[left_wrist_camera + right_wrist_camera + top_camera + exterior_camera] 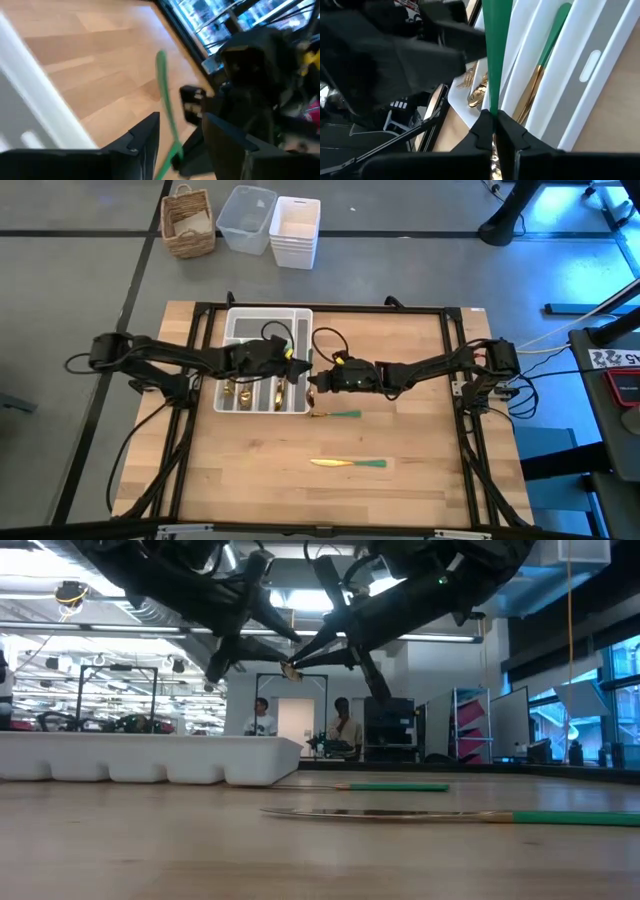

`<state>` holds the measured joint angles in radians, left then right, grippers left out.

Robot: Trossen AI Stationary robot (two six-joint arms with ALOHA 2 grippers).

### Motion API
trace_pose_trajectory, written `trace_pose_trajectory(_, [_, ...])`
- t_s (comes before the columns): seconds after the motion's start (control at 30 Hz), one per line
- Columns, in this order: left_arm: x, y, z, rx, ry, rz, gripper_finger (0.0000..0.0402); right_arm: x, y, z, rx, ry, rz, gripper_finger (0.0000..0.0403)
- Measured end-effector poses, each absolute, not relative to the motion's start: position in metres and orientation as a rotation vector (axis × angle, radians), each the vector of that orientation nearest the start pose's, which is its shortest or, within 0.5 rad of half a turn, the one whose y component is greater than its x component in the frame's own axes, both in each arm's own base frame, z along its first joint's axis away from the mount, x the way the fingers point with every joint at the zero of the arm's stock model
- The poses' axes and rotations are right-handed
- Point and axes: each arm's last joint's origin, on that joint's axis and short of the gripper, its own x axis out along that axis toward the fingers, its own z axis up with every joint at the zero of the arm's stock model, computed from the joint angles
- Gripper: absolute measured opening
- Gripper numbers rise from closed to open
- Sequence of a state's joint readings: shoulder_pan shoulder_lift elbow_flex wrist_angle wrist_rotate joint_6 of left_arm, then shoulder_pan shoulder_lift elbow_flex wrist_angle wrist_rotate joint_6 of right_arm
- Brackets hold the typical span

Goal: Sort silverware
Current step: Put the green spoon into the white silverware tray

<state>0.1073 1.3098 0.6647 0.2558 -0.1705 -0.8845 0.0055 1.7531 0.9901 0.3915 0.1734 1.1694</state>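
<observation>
Wooden table (400, 490) in a workshop; two utensils (348, 464) lie crosswise. Right gripper (494, 131) pinches a green handle (496, 50); left gripper's (182, 135) jaws stand apart.

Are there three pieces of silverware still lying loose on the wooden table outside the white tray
No, the high view shows only two green-handled gold pieces on the bare wood: one just beside the white compartmented tray, another nearer the front edge.

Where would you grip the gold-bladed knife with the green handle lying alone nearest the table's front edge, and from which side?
Grip the gold-bladed knife with the green handle on the slim green handle, near its middle, coming straight down from above. It lies flat on the wooden table, long axis left to right, so the fingers should close across the handle's narrow width. Nothing lies close beside it, and the handle end points toward the right arm's side.
</observation>
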Motion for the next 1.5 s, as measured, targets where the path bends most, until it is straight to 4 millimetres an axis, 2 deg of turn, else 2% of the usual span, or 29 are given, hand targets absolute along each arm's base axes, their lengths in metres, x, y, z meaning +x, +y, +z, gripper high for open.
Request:
trace_pose_trajectory(0.27, [0.272,0.042,0.221,-0.872,0.234,0.433,0.0127,0.376,-0.003,0.203,1.119,0.225,-0.361,0.0004])
trace_pose_trajectory(0.57, [0.272,0.047,0.221,-0.859,0.224,0.448,0.0065,0.376,-0.003,0.203,1.119,0.225,-0.362,0.0006])
trace_pose_trajectory(0.8, [0.286,0.049,0.209,-0.864,0.197,0.424,0.004,0.376,-0.003,0.202,1.118,0.229,-0.364,0.0007])
trace_pose_trajectory(0.97, [0.288,0.049,0.207,-0.89,0.19,0.419,0.0008,0.376,-0.003,0.201,1.114,0.239,-0.366,0.0007])
trace_pose_trajectory(1.2, [0.283,0.052,0.214,-0.864,0.182,0.417,0.0005,0.376,-0.003,0.203,1.116,0.221,-0.357,0.0009])
trace_pose_trajectory(1.33, [0.278,0.059,0.219,-0.866,0.191,0.409,0.0003,0.376,-0.003,0.203,1.12,0.214,-0.361,0.0031])
trace_pose_trajectory(1.5, [0.257,0.066,0.222,-0.859,0.293,0.498,0.0003,0.376,-0.005,0.203,1.132,0.236,-0.338,0.0078])
